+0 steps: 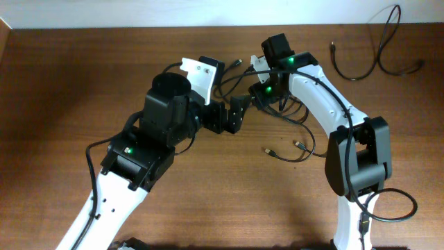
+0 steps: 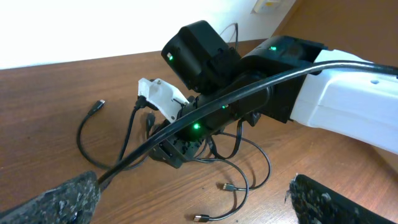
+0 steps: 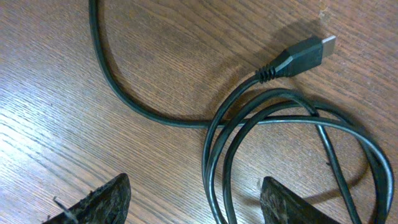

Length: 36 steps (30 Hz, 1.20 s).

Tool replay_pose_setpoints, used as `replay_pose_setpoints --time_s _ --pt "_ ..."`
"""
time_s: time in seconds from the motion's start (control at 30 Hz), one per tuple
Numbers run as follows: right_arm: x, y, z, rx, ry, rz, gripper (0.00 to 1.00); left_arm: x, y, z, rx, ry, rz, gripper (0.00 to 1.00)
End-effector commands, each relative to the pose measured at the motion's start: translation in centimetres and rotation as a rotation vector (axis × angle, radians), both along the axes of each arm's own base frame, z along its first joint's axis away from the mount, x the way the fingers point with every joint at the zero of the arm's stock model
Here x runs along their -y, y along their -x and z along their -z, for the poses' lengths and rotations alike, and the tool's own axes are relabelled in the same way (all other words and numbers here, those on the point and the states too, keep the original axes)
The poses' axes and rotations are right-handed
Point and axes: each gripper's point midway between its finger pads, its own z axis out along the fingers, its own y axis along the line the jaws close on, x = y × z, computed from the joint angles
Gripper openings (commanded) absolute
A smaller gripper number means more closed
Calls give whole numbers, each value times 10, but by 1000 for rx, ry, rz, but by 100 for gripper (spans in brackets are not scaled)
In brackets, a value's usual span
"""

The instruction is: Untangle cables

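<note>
A tangle of thin black cables (image 1: 295, 121) lies at the table's middle back, with loops and metallic plug ends (image 1: 268, 149) trailing to the front. The right wrist view shows overlapping cable loops (image 3: 273, 118) and a plug (image 3: 305, 55) on the wood. My right gripper (image 3: 196, 199) is open, low over the tangle, with cable strands running between its fingers. In the overhead view the right gripper (image 1: 266, 97) is over the tangle's left part. My left gripper (image 1: 236, 114) is open and empty, just left of the tangle; the left wrist view (image 2: 193, 199) shows it facing the right arm and the cables (image 2: 236, 174).
A separate black cable (image 1: 378, 59) lies spread out at the back right. The table's back edge (image 1: 139, 28) runs along the top. The two arms are close together at the middle. The right arm's own thick cable (image 2: 186, 121) crosses the left wrist view.
</note>
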Motion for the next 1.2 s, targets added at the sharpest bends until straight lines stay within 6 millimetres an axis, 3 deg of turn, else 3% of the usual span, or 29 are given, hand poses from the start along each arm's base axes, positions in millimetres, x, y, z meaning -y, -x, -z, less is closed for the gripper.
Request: replay_pose_setpoints --time_s 0.0,0.2,0.4,0.47,0.7,0.8,0.9,1.0,1.1,1.17 --pt "-3 4 5 -15 -9 -3 66 1 1 -8 27 -6 13 100" --pt "2 3 15 -5 15 5 63 -1 0 -8 48 -33 10 99" --pt "0 -2 15 18 6 5 63 -40 -6 -23 54 -162 -170 99" --pt "-2 -5 14 31 -2 4 62 -47 -5 -20 48 -201 -188 99" --pt "0 -3 24 11 2 15 59 -49 -6 -19 46 -212 -202 99" --pt "0 0 41 -24 14 15 59 -66 -11 -19 51 -252 -291 100" --pt "0 -2 42 -15 11 15 59 -97 -14 -21 41 -299 -467 100" --pt "-2 -6 41 -2 6 15 59 -110 -14 -20 43 -344 -528 100" --pt "-2 -6 41 1 5 14 46 -110 -14 -20 43 -345 -528 100" --pt "-2 -6 41 -2 6 15 15 -110 -14 -20 43 -345 -528 100"
